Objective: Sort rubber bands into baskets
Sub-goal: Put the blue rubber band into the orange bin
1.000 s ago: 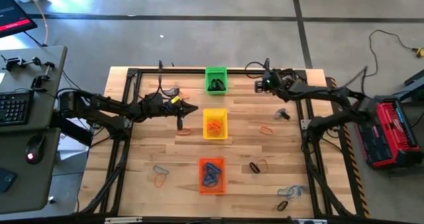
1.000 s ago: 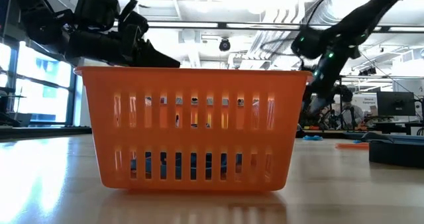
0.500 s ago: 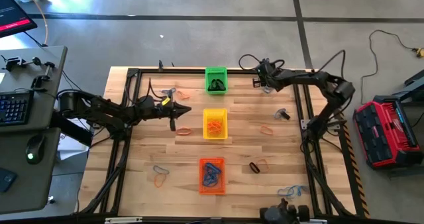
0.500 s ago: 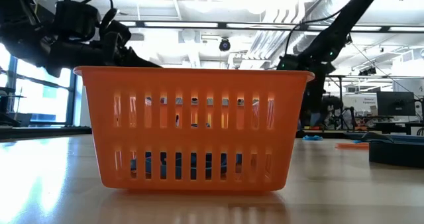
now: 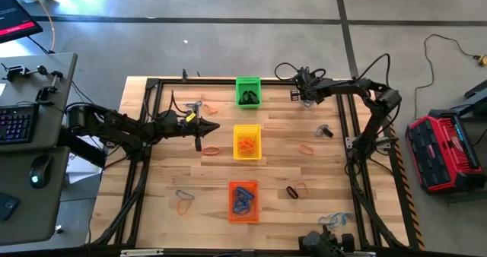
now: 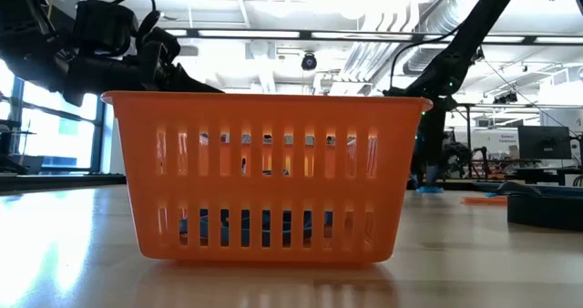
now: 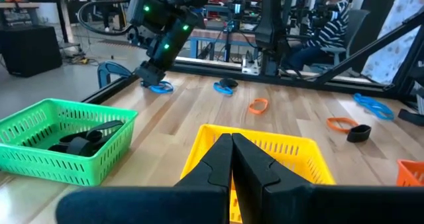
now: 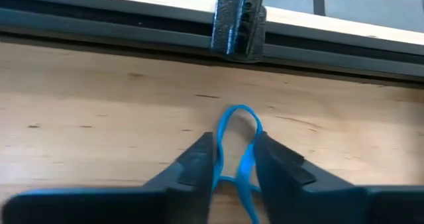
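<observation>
Rubber bands lie scattered on the wooden table (image 5: 274,166), and I place everything by the yellow basket (image 5: 246,142) at its middle. My right gripper (image 8: 233,159) is down at the far edge, level with the green basket (image 5: 247,92) and off to the right of it. Its fingers (image 8: 197,163) stand partly apart with a blue band (image 8: 237,144) between them, the loop bulging out past the tips toward the black frame rail (image 8: 132,26). The band still rests on the wood.

My left gripper (image 5: 199,127) is just left of the yellow basket, pointing at it, fingers pressed together on nothing. In the left wrist view the closed tips appear against the basket's far rim.

Orange bands (image 5: 245,144) fill the yellow basket. Black bands (image 5: 248,99) sit in the green basket beyond it. Blue bands (image 5: 243,199) lie in the orange basket (image 5: 243,201) on the near side.

Loose ones: an orange band (image 5: 211,150) just left of the yellow basket, another orange band (image 5: 305,148) to its right, a black band (image 5: 292,191) right of the orange basket.
</observation>
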